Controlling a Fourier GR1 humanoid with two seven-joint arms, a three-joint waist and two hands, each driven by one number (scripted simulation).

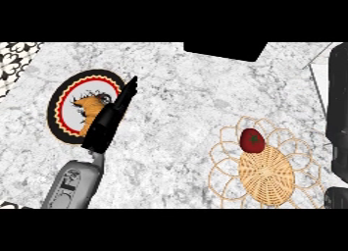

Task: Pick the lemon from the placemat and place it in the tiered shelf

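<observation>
At the far left, patterned tiles (10,61) are showing beyond the corner of the marble counter (176,98). Next, the left hand (108,122) is standing over the counter with its fingers (127,90) stretched straight and pointing up the view, closing on nothing. It is lying across the right side of a round plate (57,105) with a black rim and a red ring. The plate is carrying an orange thing (91,107), which the hand is partly hiding.

The red fruit (252,140) is sitting well apart from those fingers, off to their right and lower in the view, with bare counter lying between. It is resting on the upper left part of a woven placemat (267,179), a tan disc with a border of open loops, and nothing is touching it. The fruit is looking oval and deep red, not yellow, with a small green spot on top.

A black shape (223,50) is cutting into the top of the counter. A tall dark grey shape (343,98) is running down the right edge; I cannot tell whether it is the right arm, nor what state the right hand is in.
</observation>
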